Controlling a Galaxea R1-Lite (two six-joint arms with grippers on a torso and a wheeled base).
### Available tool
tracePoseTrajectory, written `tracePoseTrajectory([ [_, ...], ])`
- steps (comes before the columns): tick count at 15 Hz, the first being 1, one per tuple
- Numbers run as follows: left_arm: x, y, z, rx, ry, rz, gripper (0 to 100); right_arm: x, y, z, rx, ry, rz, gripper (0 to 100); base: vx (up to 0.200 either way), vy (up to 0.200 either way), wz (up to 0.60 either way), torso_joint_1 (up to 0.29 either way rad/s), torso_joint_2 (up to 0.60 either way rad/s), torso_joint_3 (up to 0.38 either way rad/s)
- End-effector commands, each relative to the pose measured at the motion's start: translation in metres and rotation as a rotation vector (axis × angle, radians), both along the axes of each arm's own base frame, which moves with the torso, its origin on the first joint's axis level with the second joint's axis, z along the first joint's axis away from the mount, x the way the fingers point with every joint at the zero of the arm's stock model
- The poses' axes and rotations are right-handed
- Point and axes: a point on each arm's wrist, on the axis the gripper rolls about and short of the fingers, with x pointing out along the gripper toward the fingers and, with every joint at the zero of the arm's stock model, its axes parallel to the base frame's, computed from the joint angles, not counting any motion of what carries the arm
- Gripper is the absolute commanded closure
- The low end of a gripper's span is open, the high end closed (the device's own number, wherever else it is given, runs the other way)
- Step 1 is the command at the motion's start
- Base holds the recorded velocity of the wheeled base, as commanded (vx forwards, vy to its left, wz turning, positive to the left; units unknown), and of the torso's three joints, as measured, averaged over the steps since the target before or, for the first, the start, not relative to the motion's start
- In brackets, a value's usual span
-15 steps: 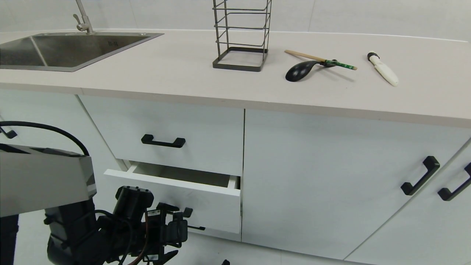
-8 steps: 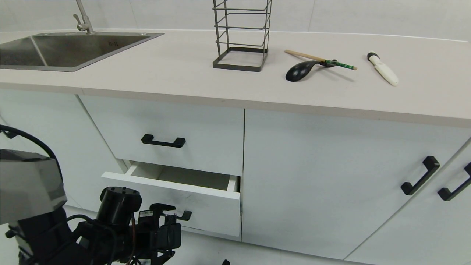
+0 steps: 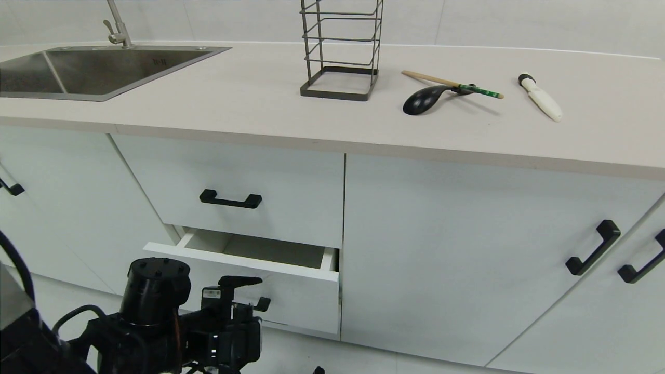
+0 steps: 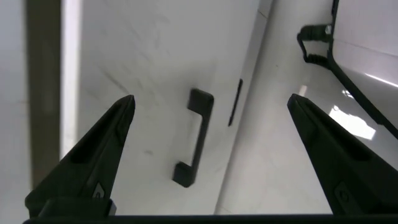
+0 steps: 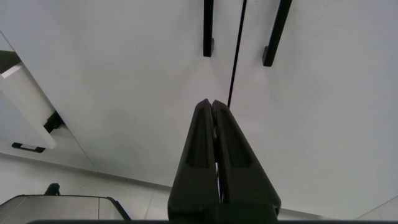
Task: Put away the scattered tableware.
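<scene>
Facing the handle point(image 4: 193, 137), the left claw point(image 4: 211, 102) is held released, the bar just ahead, crosswise to its gap; the right claw point(image 5: 212, 106) is clenched empty.

White cabinets point(image 3: 467, 249) under beige countertop point(image 3: 208, 109), tiled wall point(image 3: 519, 21) behind.

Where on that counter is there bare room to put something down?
Widest bare patch: pale countertop between the steel sink and the dark wire rack. Crowded to the rack's right: black spoon, green-tipped wooden chopsticks, white utensil with black end.
</scene>
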Motion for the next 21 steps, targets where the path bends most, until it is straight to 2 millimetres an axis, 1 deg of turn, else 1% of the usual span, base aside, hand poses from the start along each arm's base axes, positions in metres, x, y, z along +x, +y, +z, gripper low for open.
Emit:
tracePoseTrajectory([
  [1,-0.005,-0.001,0.015,-0.041,-0.056,-0.006,0,0.0,0.0,0.0,-0.001,0.0,0.0,100,0.0,0.0,0.0,0.0,0.0,0.0],
  [3,-0.004,-0.001,0.021,-0.064,-0.073,0.006,0,0.0,0.0,0.0,-0.001,0.0,0.0,100,0.0,0.0,0.0,0.0,0.0,0.0],
  [5,-0.002,-0.002,0.021,-0.083,-0.06,0.028,0,0.0,0.0,0.0,-0.001,0.0,0.0,100,0.0,0.0,0.0,0.0,0.0,0.0],
  [8,0.015,-0.008,0.021,-0.093,-0.065,0.044,0,0.0,0.0,0.0,-0.001,0.0,0.0,100,0.0,0.0,0.0,0.0,0.0,0.0],
  [9,0.026,-0.013,0.02,-0.099,-0.069,0.047,0,0.0,0.0,0.0,-0.001,0.0,0.0,100,0.0,0.0,0.0,0.0,0.0,0.0],
  [11,0.041,-0.023,0.017,-0.115,-0.055,0.054,0,0.0,0.0,0.0,-0.001,0.0,0.0,100,0.0,0.0,0.0,0.0,0.0,0.0],
  [12,0.044,-0.025,0.014,-0.113,-0.051,0.053,0,0.0,0.0,0.0,-0.001,0.0,0.0,100,0.0,0.0,0.0,0.0,0.0,0.0],
  [18,0.051,-0.027,-0.002,-0.089,-0.007,0.06,0,0.0,0.0,0.0,-0.001,0.0,0.0,100,0.0,0.0,0.0,0.0,0.0,0.0],
  [21,0.052,-0.027,-0.006,-0.083,0.004,0.062,0,0.0,0.0,0.0,-0.001,0.0,0.0,100,0.0,0.0,0.0,0.0,0.0,0.0],
])
